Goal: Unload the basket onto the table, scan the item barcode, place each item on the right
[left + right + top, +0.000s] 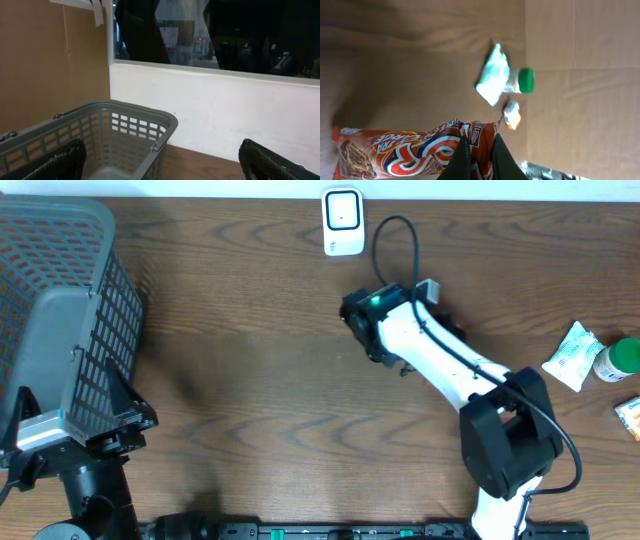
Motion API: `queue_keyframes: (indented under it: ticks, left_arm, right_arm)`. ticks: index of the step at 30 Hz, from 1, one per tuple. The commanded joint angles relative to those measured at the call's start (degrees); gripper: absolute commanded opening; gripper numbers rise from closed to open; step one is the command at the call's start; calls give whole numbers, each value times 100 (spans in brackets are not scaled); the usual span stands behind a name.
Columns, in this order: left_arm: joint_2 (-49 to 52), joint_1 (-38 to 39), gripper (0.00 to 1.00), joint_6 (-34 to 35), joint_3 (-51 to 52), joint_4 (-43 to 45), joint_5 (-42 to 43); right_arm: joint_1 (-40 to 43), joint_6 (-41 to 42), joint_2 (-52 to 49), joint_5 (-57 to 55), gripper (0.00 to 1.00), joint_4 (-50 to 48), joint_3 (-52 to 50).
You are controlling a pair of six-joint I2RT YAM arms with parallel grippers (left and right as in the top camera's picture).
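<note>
Grey basket (110,290) far left; white packet (572,355), green-capped bottle (622,357) far right

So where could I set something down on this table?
Freest is the wide bare wood between the basket and the right arm, whose end effector grips a snack packet; also the strip right of the scanner. Crowded: the right edge, with white packet, green-capped bottle, orange sachet.
</note>
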State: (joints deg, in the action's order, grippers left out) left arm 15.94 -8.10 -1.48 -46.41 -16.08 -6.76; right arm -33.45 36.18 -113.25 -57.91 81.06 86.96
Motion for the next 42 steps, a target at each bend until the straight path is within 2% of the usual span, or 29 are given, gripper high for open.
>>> queue_keyframes:
  ticks: [1,11,18,23,26,29,34,37,42]
  left_arm:
    - [-48,122,98,26,44,48,28]
    - [-48,245,98,4,44,96,28]
    - [-48,245,98,4,44,98,28]
    - [-48,245,98,4,44,94,26]
    - [-48,245,98,4,44,94,28]
    - [-48,280,98,4,44,94,26]
    - [-48,723,98,0,44,98,24]
    - [-48,1244,98,-378,44,184,22]
    - [-48,1805,98,-931,44,223,24]
  right_arm:
    - [-240,-621,-295,-190,1,-201,35]
    - [-1327,-654,-1032,-240,1,-118,35]
    - [-1880,-732,-1097,-343,1,70,35]
    - [-1814,-140,-1097,-863,1,957,37]
    - [-1683,564,-1097,-1360,1,1655,33]
    - [-1449,531,-1093,-1696,1,1611,46]
    - [-990,267,-1115,-1860,1,780,46]
    - [-702,306,-1117,-1921,2,490,44]
    - [-686,461,-1117,-2361,2,356,44]
